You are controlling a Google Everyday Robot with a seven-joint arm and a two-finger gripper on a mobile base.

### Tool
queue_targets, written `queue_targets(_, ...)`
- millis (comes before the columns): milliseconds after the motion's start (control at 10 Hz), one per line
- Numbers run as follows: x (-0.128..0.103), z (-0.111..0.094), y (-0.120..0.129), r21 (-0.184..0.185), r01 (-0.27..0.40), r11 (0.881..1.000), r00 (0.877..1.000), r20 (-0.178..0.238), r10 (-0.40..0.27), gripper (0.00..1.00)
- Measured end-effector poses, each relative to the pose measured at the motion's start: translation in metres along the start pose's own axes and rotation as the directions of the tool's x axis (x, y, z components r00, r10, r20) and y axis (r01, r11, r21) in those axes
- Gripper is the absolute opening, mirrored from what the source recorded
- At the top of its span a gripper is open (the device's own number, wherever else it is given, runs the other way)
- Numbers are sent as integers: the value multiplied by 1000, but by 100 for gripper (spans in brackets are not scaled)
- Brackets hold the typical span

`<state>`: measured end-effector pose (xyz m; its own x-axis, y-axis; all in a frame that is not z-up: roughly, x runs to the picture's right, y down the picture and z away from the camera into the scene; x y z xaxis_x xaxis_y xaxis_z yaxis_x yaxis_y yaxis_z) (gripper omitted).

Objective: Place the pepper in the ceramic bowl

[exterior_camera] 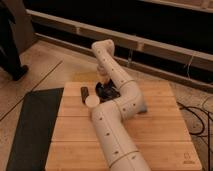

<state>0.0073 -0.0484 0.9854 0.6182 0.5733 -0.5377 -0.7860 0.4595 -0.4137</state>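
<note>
The ceramic bowl point(108, 92), dark and glossy, sits on the wooden table point(160, 125) near its far edge, partly covered by my white arm point(117, 125). The arm bends back over the table, and my gripper point(103, 80) points down just over the bowl's far rim. The pepper does not show; it may be hidden by the gripper or the arm.
A small white round cup point(91, 101) stands left of the bowl, touching the arm's side. A dark rectangular block point(85, 92) lies just behind the cup. A dark mat point(35, 125) lies on the floor left of the table. A cable point(200, 117) runs at the right.
</note>
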Motion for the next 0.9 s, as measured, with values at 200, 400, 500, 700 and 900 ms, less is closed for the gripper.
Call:
queue_targets(200,4,-7,-5,-5,-18,1000,1000,2,18,0)
queue_targets(400,25,-25,-32,-25,-107,994,994,19,107,0)
queue_targets(500,30,-31,-39,-33,-130,991,991,28,131,0)
queue_targets(700,41,-42,-52,-45,-174,984,984,42,175,0)
queue_targets(900,32,-42,-45,-57,-155,986,985,61,159,0)
